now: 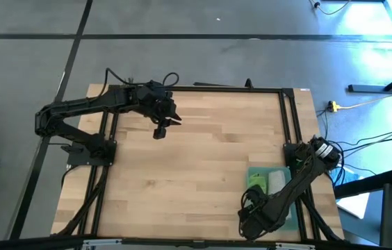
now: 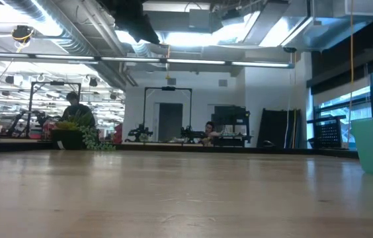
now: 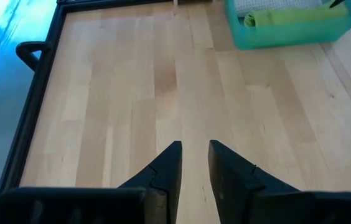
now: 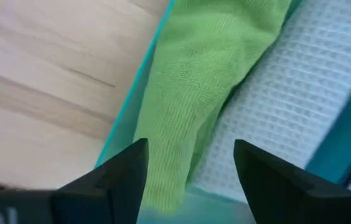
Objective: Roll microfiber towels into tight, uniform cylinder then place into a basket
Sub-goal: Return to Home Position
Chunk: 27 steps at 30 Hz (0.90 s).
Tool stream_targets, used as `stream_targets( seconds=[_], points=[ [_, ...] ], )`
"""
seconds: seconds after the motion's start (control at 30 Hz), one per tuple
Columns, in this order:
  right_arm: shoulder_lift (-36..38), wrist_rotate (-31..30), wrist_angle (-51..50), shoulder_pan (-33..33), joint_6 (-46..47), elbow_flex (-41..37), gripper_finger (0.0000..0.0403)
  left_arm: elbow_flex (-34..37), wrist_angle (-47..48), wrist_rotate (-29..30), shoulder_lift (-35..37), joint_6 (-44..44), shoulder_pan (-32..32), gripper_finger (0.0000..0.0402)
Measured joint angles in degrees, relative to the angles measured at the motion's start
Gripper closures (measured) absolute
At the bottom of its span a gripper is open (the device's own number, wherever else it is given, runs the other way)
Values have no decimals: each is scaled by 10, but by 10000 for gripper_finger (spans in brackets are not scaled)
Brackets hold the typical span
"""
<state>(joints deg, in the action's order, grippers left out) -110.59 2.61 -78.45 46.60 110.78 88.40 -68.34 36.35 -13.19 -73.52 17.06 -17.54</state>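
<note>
1. Left gripper [image 3: 194,147]: hangs above the far left part of the table [image 1: 196,173]. Its fingers are parted by a narrow gap and hold nothing, and bare wood shows between them.

2. Table: pale wood-plank top in a dark frame. The middle carries no towel.

3. Basket [image 3: 287,36]: translucent teal tray on the near right part of the table, close to the right edge. In the low view its wall shows at the far right.

4. Green towel [image 4: 206,74]: rolled, lying lengthwise in the basket on the side toward the table's middle.

5. Grey towel [image 4: 287,93]: rolled, light, with a waffle texture. It lies in the same basket, touching the green towel, on the side toward the table's right edge.

6. Right gripper [image 4: 191,149]: close over the basket, fingers spread wide and holding nothing. The green towel's end lies under the gap. In the high view the right arm crosses the basket's near part.

7. Room beyond, low view: 2 people far off, 1 [image 2: 74,106] behind a potted plant [image 2: 84,137] and 1 [image 2: 207,130] near the middle.
</note>
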Motion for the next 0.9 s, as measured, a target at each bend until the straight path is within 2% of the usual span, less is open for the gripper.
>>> stream_targets(
  seconds=[0.17,0.33,0.47,0.57,0.77,0.9],
  points=[
    [0,-29,-38,-14,-17,62,173,0,1,0,8,-4,0,328],
    [36,-127,-57,-41,-36,93,193,0,2,6,29,-23,-1,328],
    [90,-212,-68,-67,-89,102,210,0,18,6,56,-49,-1,328],
    [124,-270,-68,-95,-157,102,220,0,42,6,75,-67,-1,328],
    [165,-340,-74,-178,-346,102,236,0,73,33,123,-105,-1,335],
    [184,-377,-79,-248,-493,102,293,0,80,67,160,-120,-2,367]
  ],
)
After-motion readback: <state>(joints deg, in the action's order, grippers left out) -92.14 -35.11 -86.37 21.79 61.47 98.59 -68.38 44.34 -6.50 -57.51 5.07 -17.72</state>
